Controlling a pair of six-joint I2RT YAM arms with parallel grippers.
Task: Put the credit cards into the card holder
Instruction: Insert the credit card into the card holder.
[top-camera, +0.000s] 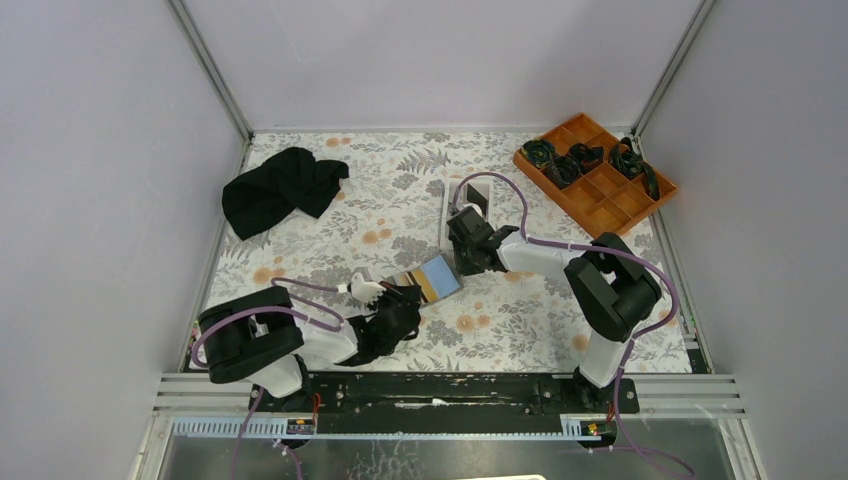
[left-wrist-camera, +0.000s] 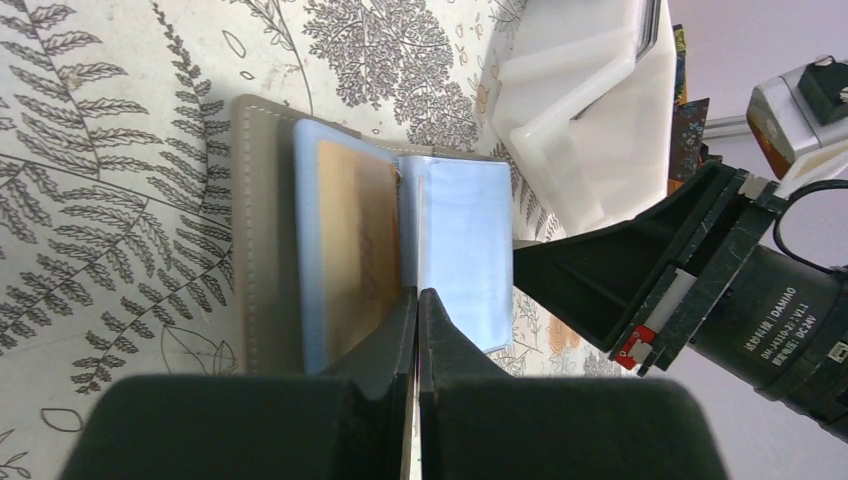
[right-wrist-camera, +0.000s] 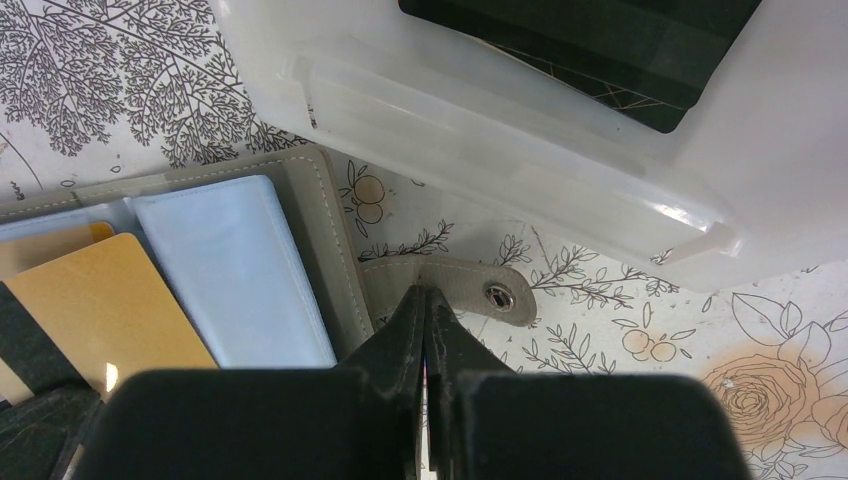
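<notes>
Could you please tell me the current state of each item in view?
card holder, open flat, blue inside facing up.
orange-gold card, held by the left gripper over the holder's open pages.
black card, lying in the white tray.
left gripper, shut.
right gripper, shut.
black cloth, crumpled.
orange tray, holding dark items.

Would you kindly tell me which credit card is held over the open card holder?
The orange-gold card, held by the left gripper over the pale blue inside of the card holder; the black card sits apart in the white tray.
</notes>
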